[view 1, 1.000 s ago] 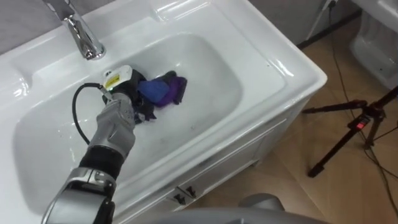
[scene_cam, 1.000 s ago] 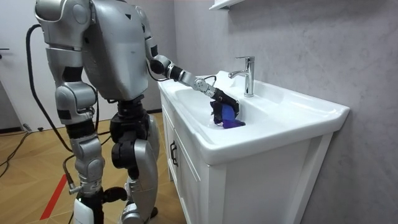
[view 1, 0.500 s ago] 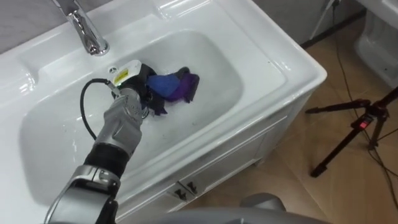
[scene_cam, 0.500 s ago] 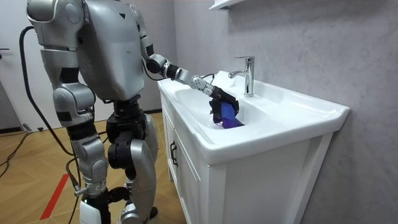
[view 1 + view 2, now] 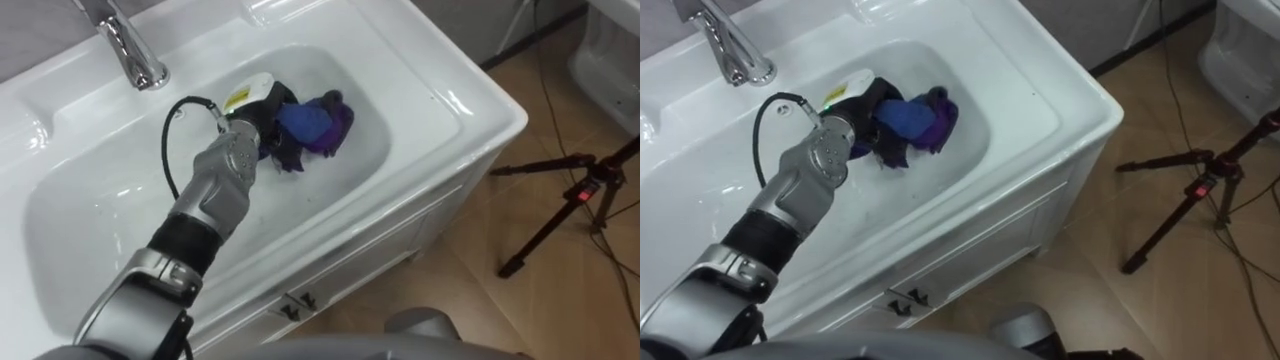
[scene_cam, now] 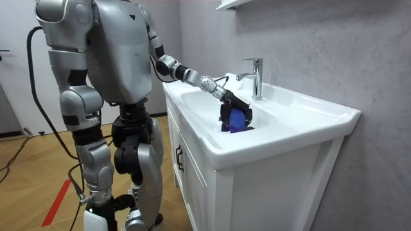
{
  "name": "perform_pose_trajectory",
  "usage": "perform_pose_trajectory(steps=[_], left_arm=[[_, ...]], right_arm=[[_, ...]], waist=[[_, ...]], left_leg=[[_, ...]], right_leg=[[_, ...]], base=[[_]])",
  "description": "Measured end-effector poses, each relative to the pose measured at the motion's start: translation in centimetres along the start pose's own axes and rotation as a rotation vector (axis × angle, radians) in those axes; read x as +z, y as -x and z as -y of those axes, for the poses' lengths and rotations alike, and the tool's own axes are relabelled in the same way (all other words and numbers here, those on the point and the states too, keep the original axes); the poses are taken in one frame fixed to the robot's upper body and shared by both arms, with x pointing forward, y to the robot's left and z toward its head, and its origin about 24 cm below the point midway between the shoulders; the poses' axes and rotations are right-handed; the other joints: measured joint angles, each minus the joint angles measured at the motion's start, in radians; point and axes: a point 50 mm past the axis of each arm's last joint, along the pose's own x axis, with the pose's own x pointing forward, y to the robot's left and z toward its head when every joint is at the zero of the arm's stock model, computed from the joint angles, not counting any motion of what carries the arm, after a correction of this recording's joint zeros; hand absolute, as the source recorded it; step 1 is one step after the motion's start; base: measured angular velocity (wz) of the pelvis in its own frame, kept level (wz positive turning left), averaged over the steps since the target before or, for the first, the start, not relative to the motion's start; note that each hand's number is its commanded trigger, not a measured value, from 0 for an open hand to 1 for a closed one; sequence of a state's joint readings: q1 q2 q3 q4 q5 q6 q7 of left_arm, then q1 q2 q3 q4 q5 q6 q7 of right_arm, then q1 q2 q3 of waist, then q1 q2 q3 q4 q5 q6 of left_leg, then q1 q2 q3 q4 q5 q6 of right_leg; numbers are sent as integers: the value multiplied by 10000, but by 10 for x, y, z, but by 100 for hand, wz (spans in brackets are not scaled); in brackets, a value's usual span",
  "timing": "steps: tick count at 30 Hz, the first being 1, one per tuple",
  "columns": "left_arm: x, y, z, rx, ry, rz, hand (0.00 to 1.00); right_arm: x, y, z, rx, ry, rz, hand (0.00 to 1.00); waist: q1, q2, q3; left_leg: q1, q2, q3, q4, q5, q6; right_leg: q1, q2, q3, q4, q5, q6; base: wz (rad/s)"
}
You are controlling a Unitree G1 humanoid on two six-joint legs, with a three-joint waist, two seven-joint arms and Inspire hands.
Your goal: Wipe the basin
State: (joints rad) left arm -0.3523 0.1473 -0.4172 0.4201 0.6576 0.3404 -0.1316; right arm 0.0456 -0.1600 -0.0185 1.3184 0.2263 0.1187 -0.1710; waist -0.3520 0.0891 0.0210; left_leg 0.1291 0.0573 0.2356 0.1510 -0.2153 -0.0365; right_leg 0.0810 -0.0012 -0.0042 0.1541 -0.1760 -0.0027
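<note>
Left robot hand (image 5: 268,112) sits down in the bowl of the basin (image 5: 440,100), on the side of the faucet (image 5: 135,55) nearer the robot and further along the bowl from it, with its dark fingers curled onto a bunched blue and purple cloth (image 5: 318,122). The cloth lies against the bowl's floor, most of it spilling out beyond the fingers on the side away from the faucet. It looks soft, light and limp, so it will likely fold and drag rather than slide as a flat pad, and on the glossy white bowl it could slip out from under a loose hold. The best hold is probably in the thick of the bunch, with the palm pressing down so that the loose edges trail behind. Compared with a second ago, the robot hand and cloth have travelled across the bowl away from the faucet, which has kept its place in the eye view, so the move is theirs and not the camera's. The forearm now stretches further into the bowl, and the room view shows the hand slightly nearer that view's right
</note>
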Motion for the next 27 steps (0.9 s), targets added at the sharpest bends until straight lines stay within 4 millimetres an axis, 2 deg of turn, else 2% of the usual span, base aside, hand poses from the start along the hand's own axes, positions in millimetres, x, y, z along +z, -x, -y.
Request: perform_pose_trajectory(steps=[7, 17, 22, 27], left_arm=[[11, 2, 3, -545, -173, 486, 100], [15, 7, 6, -742, -238, 1139, 100], [2, 14, 28, -1368, 553, 1099, 100], [-15, 23, 42, -1522, 1236, 702, 100]], right_arm=[[20, 1, -7, 362, 203, 791, 0], [21, 2, -9, 531, -159, 895, 0], [16, 1, -8, 656, -238, 781, 0], [11, 2, -12, 827, -391, 627, 0]], waist=[[16, -13, 7], [228, -18, 3], [610, -120, 38], [924, -295, -34]], left_leg=[[-21, 1, -40, -4, 0, 0], [-3, -2, -182, -4, 0, 0], [131, 8, -271, -35, 0, 1], [157, 2, -368, -26, 0, 1]], right_leg=[[23, -16, -155, 2, 2, 0], [62, -23, -280, 7, 3, 1], [175, -2, -264, 7, 3, 1], [183, 8, -284, -34, 1, -1]], base=[[5], [1], [0], [2]])
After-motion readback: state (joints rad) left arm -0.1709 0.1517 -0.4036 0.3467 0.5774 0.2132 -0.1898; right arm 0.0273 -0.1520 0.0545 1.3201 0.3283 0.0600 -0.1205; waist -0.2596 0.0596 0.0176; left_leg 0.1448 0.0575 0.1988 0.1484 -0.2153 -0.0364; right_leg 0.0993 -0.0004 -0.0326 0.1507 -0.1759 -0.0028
